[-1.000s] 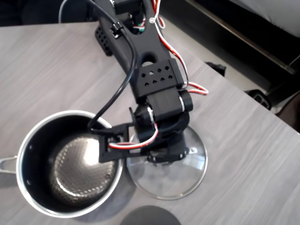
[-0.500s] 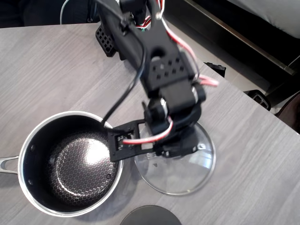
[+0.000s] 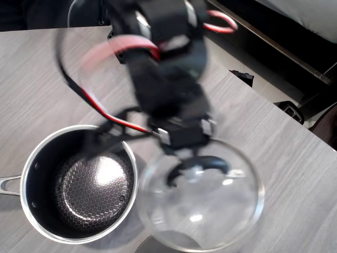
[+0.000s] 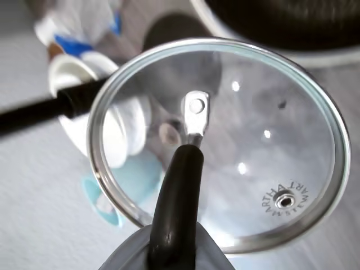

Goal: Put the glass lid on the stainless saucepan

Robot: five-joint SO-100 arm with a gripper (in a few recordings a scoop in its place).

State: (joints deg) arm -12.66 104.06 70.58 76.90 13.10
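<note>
1. Our gripper (image 4: 171, 247) is clamped on the black bar handle (image 4: 177, 197) of the glass lid (image 3: 202, 197), which hangs below it.
2. We see the lid now lifted off the table (image 3: 42, 74) where it lay a second ago, looming larger and blurred.
3. The stainless saucepan (image 3: 79, 184) sits just left of our gripper in the overhead view, uncovered.
4. We judge the carry across comes next.
</note>
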